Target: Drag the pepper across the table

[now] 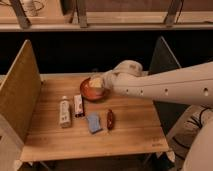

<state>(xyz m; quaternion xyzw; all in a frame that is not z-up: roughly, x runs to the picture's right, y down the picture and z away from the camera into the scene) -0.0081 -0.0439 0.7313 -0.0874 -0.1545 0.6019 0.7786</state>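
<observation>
The pepper (110, 119) is small, dark red and glossy, and lies on the light wooden table (135, 125) just right of a blue packet. My gripper (96, 82) is at the end of the white arm that reaches in from the right. It hangs over the red-brown bowl, behind and a little left of the pepper and well apart from it.
A red-brown bowl (91, 93) sits at the back middle. A white tube (64, 111), a red-and-white box (78, 105) and a blue packet (93, 122) lie left of the pepper. Upright panels stand at the left (20, 95) and right (162, 57) edges.
</observation>
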